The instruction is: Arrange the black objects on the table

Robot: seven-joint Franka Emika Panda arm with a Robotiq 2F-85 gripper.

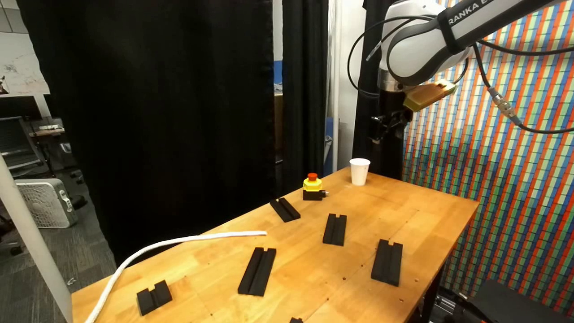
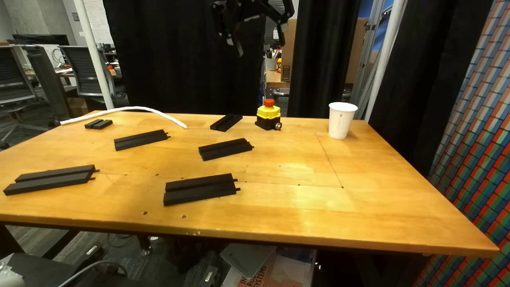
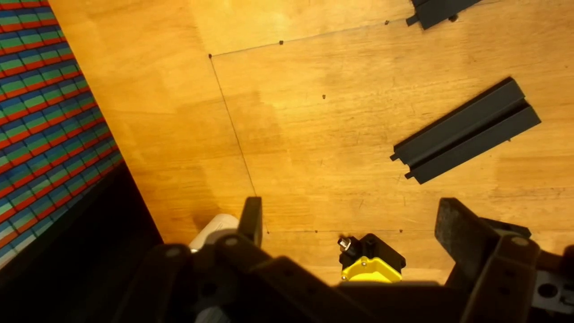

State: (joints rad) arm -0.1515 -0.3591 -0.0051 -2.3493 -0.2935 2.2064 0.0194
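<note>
Several black objects, flat bars with a groove along them, lie scattered and apart on the wooden table (image 2: 398, 215). Nearest the front edge in an exterior view is a wide bar (image 2: 199, 195), with a long bar (image 2: 48, 184) left of it. Farther back lie a middle bar (image 2: 225, 151), a left bar (image 2: 139, 142), a rear bar (image 2: 226, 123) and a short block (image 2: 104, 124). My gripper (image 3: 351, 204) hangs well above the table, its fingers wide apart with nothing between them. In the wrist view, a bar (image 3: 462, 123) shows ahead of the right finger; another (image 3: 506, 226) is mostly hidden behind it.
A yellow and black box with a red button (image 2: 268, 113) stands near the back edge, below the gripper in the wrist view. To its right is a white paper cup (image 2: 342, 123). A white cord (image 2: 139, 107) runs along the back left edge. Black curtains hang behind.
</note>
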